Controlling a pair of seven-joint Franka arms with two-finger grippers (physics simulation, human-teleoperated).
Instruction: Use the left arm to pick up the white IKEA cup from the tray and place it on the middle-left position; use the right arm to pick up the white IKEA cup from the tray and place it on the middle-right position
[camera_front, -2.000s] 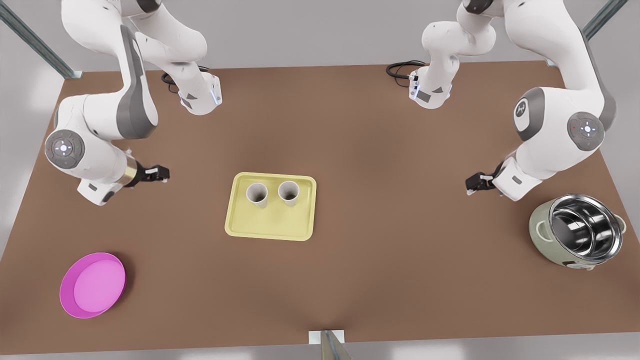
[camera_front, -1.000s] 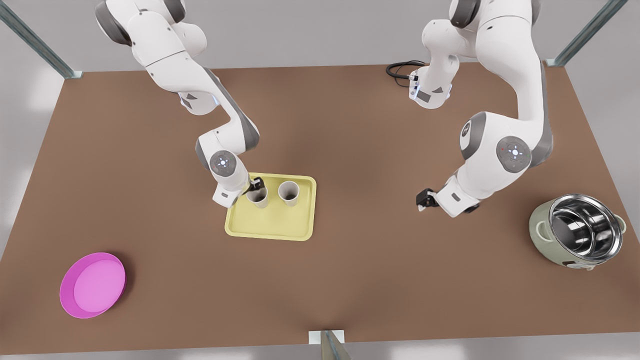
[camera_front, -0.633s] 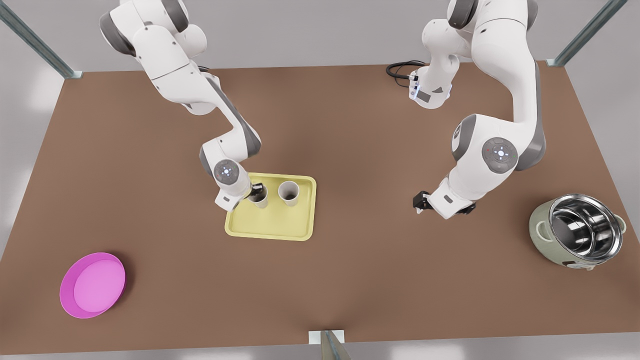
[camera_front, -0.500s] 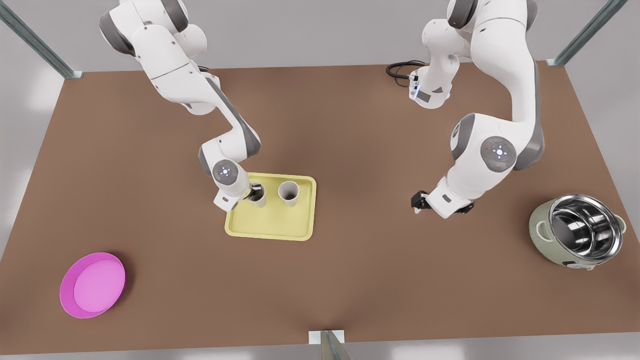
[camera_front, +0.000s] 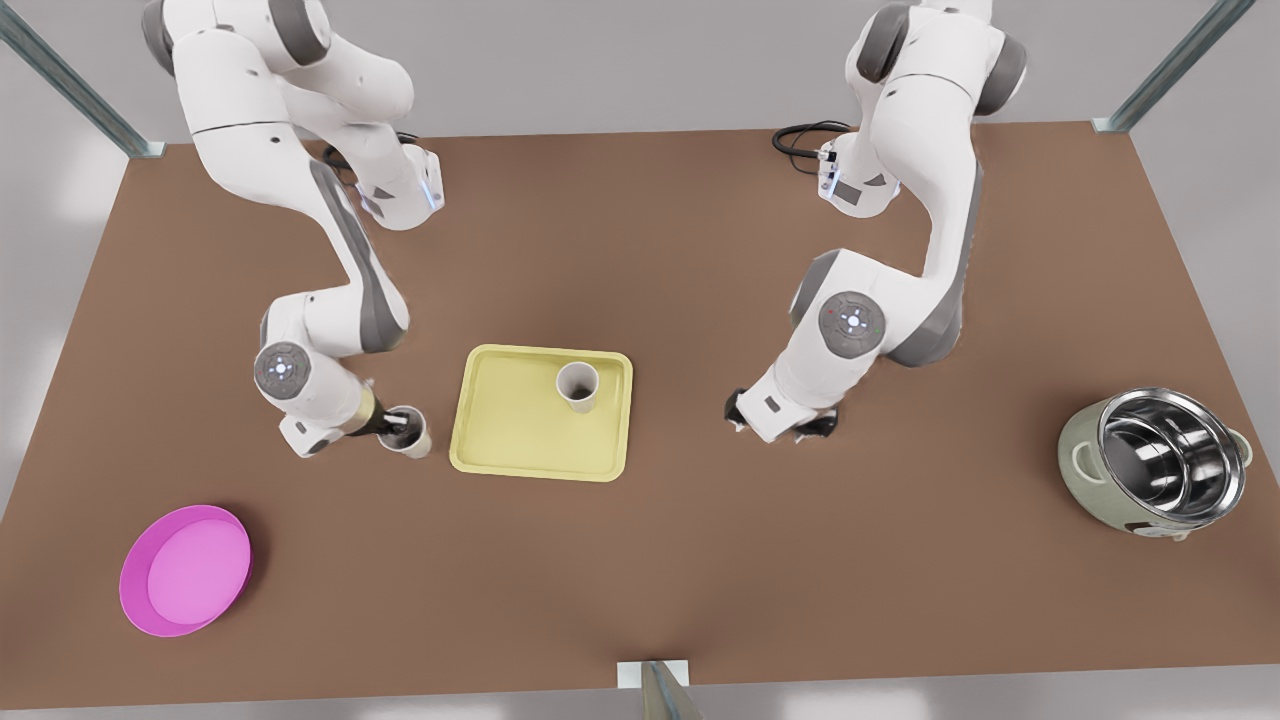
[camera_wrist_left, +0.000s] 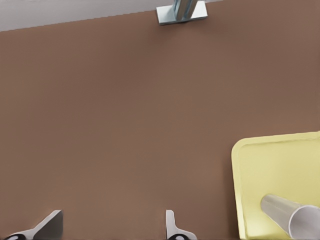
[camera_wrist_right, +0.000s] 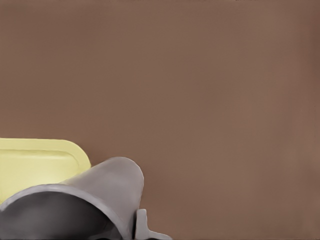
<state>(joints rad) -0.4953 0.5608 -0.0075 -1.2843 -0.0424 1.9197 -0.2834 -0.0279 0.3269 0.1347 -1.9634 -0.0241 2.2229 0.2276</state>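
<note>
Front view: right gripper (camera_front: 399, 431) clamped on white cup (camera_front: 417, 444) beside tray (camera_front: 520, 440); left gripper (camera_wrist_left: 113, 227) fingers apart.

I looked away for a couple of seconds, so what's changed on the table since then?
The right gripper closed on one white cup and carried it off the tray toward the front view's left. The left gripper, open, moved closer to the tray. The other cup, magenta dish and pot stayed put.

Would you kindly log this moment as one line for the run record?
right gripper: shut on white cup, off yellow tray | left gripper: open, empty, beside tray | second cup: upright on tray
</note>
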